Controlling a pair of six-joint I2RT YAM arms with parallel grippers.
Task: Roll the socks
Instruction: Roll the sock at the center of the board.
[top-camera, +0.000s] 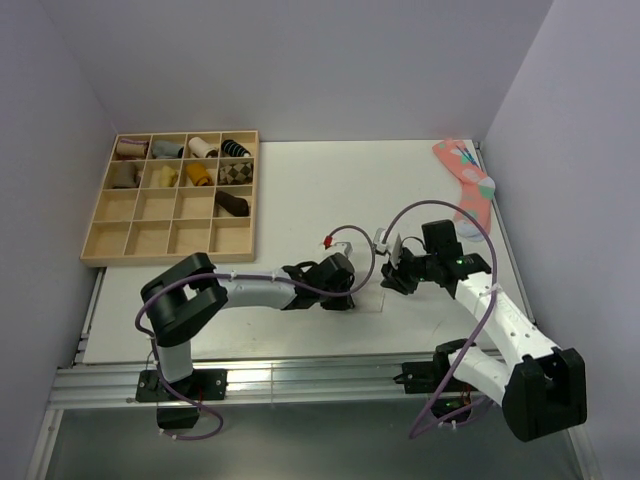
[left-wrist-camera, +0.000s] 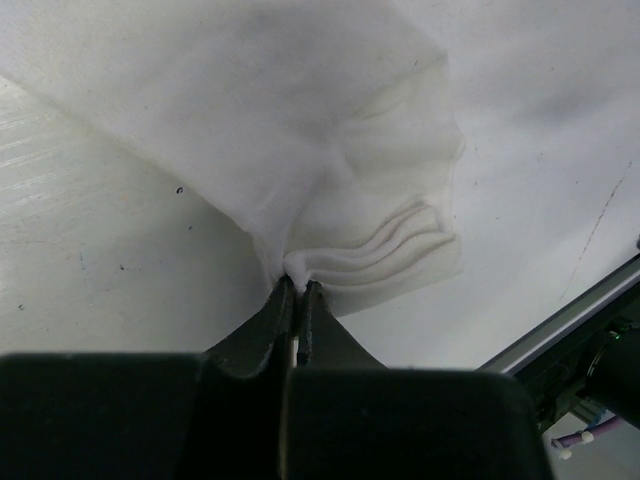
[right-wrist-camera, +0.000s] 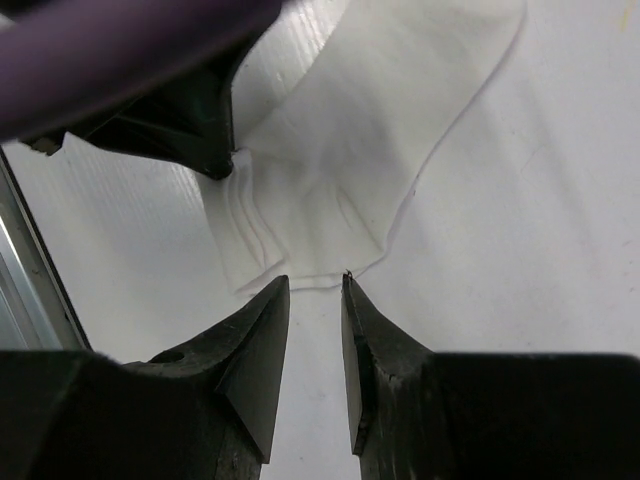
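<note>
A white table (top-camera: 300, 190) seen from above, with two robot arms reaching in from the near edge. Their tips come near each other a little right of the middle of the table, close to the near edge.

The socks (left-wrist-camera: 330, 150) lie flat there, thin white fabric on the white surface, hard to make out from above. In the left wrist view they spread away from the camera as a broad, limp sheet. One corner is gathered into small ridged folds.

The left gripper (left-wrist-camera: 298, 290) has its two dark fingers pressed together on that gathered corner, pinching the fabric at the very tips. The cloth puckers where it enters the closed fingers.

The right gripper (right-wrist-camera: 312, 290) faces the socks from the other side. Its fingers stand apart with a clear gap between them and hold nothing. Their tips sit right at the near edge of the fabric; whether they touch it cannot be told. In this view the left gripper shows at the upper left, resting on the fabric's folded side, and a blurred purple cable (right-wrist-camera: 120, 50) crosses the top corner.

At the far left of the table sits a wooden tray (top-camera: 165, 258) divided into square compartments. Sock rolls (top-camera: 200, 148) in tan, grey, brown and black fill several of its far compartments. A pink sock (top-camera: 470, 185) with dots lies flat at the far right edge, well apart from the arms.
</note>
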